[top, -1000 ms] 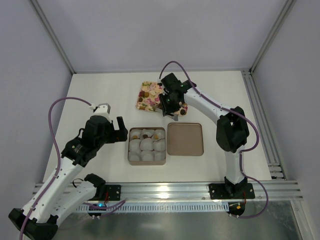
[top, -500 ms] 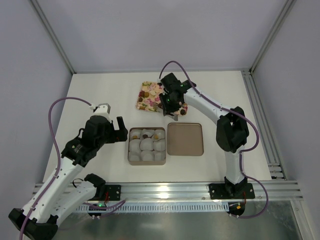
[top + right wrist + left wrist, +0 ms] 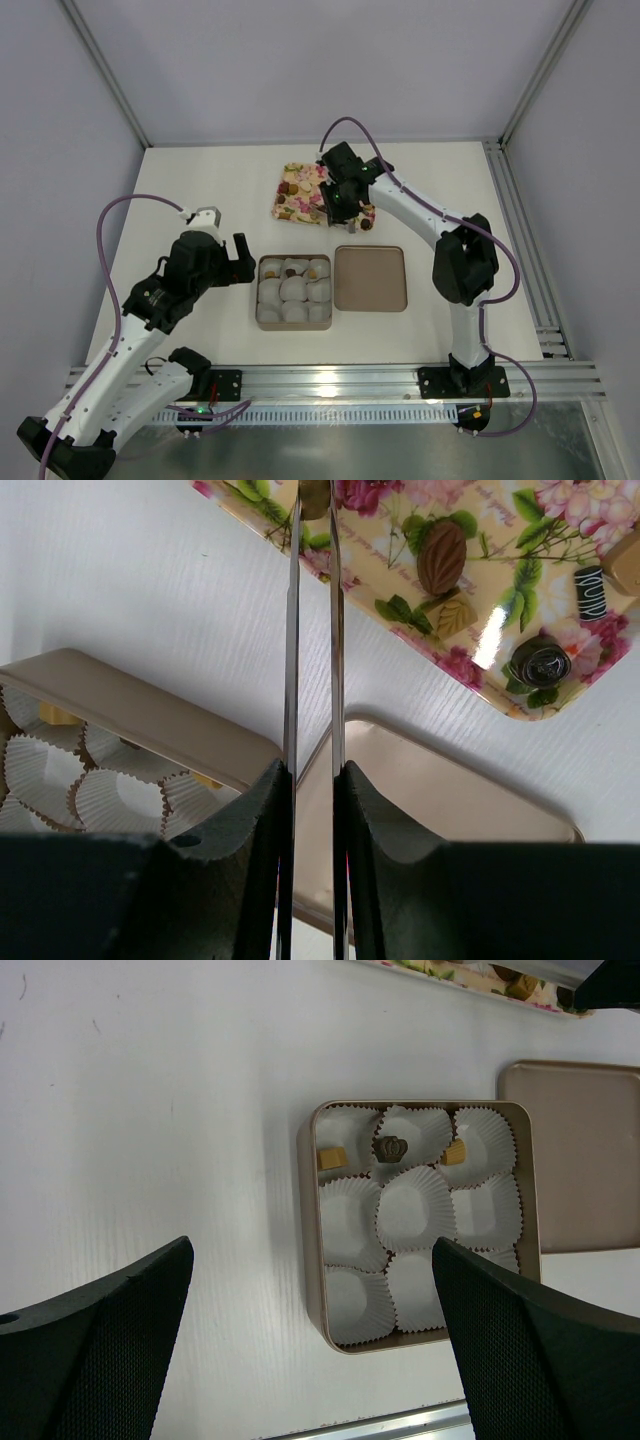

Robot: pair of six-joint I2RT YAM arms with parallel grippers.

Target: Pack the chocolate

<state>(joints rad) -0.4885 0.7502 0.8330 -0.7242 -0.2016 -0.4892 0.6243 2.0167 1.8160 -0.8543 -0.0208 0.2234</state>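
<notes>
So the chocolates are split between two spots. Three are in the square box (image 3: 310, 1260), all in its far row: a tan one (image 3: 333, 1158) in the left corner cup, a dark brown one (image 3: 390, 1147) in the middle cup, and another tan one (image 3: 455, 1152) in the right corner cup. The other white paper cups (image 3: 415, 1210) in the box have nothing in them.

The rest are on the flower-print tray (image 3: 480, 540), which lies on the table (image 3: 150, 1110) past the far side of the box, apart from it. On it I can make out an oval brown piece (image 3: 441, 556), a round dark swirly one (image 3: 540, 662), a dark striped one (image 3: 590, 592) and a tan one (image 3: 625, 565) at the frame edge.

The right end effector (image 3: 315, 505) is over the tray edge that faces the box. Its two long thin blades are pinched narrow, and there's a brownish chocolate (image 3: 316, 490) right between the tips. It looks gripped to me, but the wrist view cuts it off at the top, so I'm not 100% sure.

The box lid (image 3: 585, 1160) lies just beside the box on its right, inside facing up.

The left end effector (image 3: 312, 1244) hangs over the table just left of the box, jaws spread wide with nothing in them. From its wrist camera the box shows between the two black fingers (image 3: 100, 1350).
</notes>
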